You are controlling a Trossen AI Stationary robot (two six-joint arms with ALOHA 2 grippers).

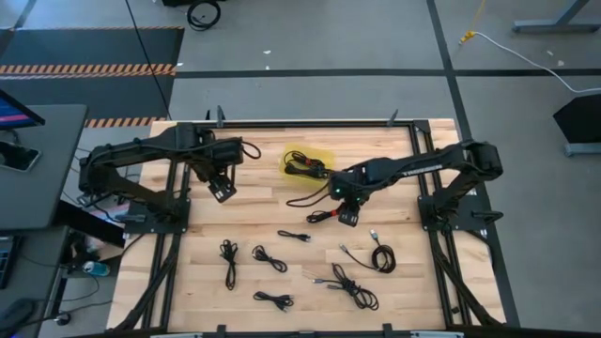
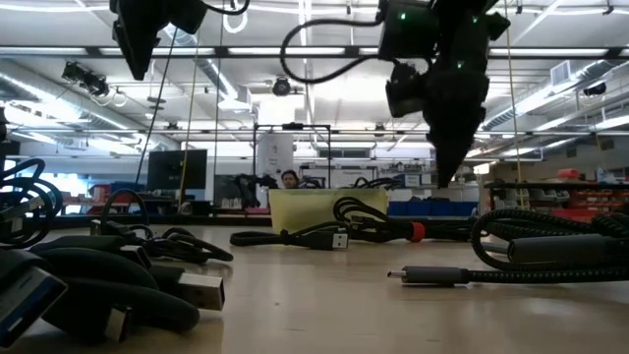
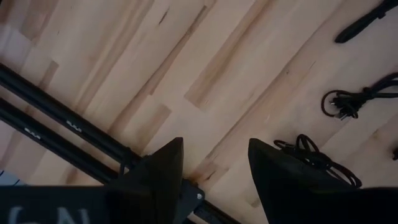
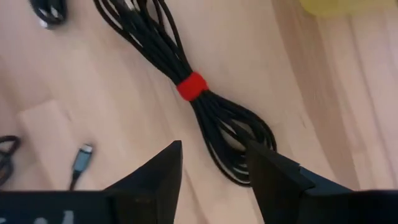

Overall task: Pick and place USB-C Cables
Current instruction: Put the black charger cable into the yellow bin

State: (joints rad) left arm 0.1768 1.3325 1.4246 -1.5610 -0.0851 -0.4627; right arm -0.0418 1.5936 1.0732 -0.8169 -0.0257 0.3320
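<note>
One bundle at least is lying in the yellow tray (image 1: 323, 153) at upper centre, several USB-C Cables (image 1: 352, 282) are waiting on the desk (image 1: 254, 211), and the right gripper (image 4: 211, 165), jaws released, is hovering over a red-banded cable (image 4: 193, 85).

Parted jaws over bare wooden table (image 3: 205, 56) (USB-C Cables (image 3: 348, 102) beyond).

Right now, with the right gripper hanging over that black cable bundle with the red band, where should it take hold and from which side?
Probably at the red band, where the bundled cable is cinched narrowest and all strands stay together. Come straight down from above, since it lies flat on the table, with the open right gripper turned so its fingers straddle the bundle across its length. The looped end beside the fingers is wider and looser.
</note>
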